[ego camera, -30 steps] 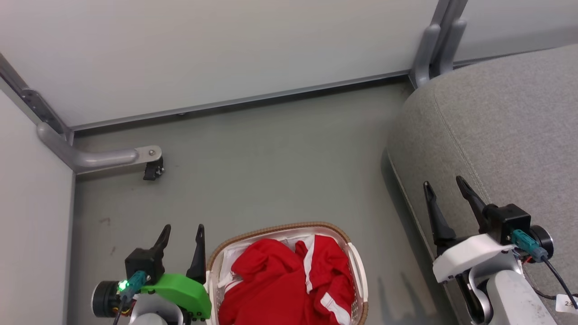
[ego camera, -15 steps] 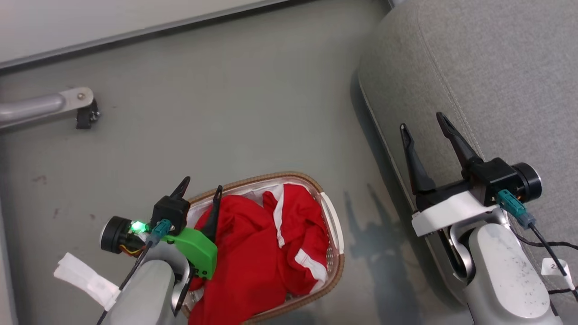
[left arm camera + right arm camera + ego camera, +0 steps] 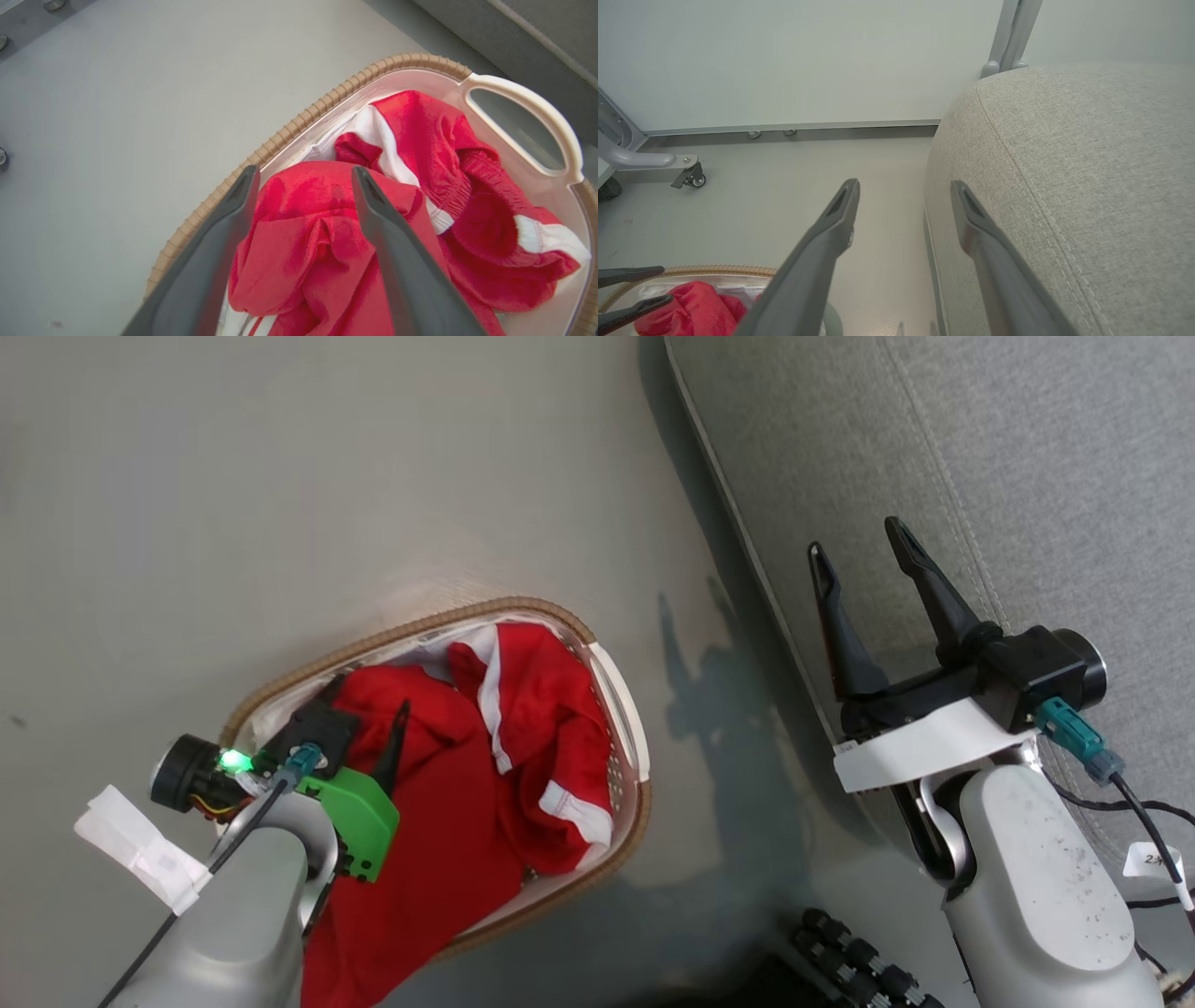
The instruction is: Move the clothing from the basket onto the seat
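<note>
The clothing [image 3: 448, 803] is a heap of bright red fabric with white stripes, lying in the oval white basket [image 3: 411, 625] with its brown woven rim. My left gripper [image 3: 367, 695] is open over the near left part of the heap. In the left wrist view its fingers [image 3: 304, 170] straddle a red fold [image 3: 303, 233]; I cannot tell whether they touch it. The grey seat [image 3: 1027, 476] fills the upper right. My right gripper [image 3: 856, 539] is open and holds nothing, at the seat's edge beside the stitched seam [image 3: 1041, 205].
The basket stands on grey floor [image 3: 280, 476] just left of the seat, its white handle [image 3: 528, 102] facing the cushion. A pale wall panel [image 3: 784, 60] and a metal leg with a caster [image 3: 691, 176] lie beyond. Black knobbed parts [image 3: 859, 961] show at the bottom.
The head camera has swung down and toward the basket. My left gripper has moved from beside the basket's rim to above the red clothing. The right gripper stays open by the seat.
</note>
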You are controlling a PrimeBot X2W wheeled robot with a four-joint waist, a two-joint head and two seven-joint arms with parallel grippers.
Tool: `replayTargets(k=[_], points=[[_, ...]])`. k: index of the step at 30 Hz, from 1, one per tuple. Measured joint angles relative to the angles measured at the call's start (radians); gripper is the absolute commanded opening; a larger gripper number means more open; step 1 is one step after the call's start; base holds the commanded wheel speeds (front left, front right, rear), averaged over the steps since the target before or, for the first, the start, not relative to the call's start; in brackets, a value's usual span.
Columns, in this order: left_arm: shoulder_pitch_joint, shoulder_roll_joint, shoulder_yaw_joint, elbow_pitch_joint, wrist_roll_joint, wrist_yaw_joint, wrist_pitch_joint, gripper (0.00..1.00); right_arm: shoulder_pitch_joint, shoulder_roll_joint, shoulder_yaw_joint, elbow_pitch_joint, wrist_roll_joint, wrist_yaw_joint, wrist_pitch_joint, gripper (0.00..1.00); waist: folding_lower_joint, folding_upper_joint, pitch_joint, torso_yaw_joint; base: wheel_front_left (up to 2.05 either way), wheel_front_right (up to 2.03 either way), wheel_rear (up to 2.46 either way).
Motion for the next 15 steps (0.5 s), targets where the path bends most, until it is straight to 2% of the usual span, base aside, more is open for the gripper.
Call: replayTargets(k=[8, 15], points=[[-0.041, 0.004, -0.070, 0.109, -0.049, 0.000, 0.000, 1.00, -0.009, 0.001, 0.017, -0.006, 0.026, 0.000, 0.000, 1.00, 0.0000, 0.0000, 0.111, -0.048, 0.00, 0.00, 0.00], [-0.074, -0.004, -0.121, 0.225, -0.098, 0.000, -0.001, 1.00, -0.016, 0.001, 0.023, 0.001, 0.035, 0.000, 0.000, 1.00, 0.0001, 0.0000, 0.150, -0.070, 0.00, 0.00, 0.00]])
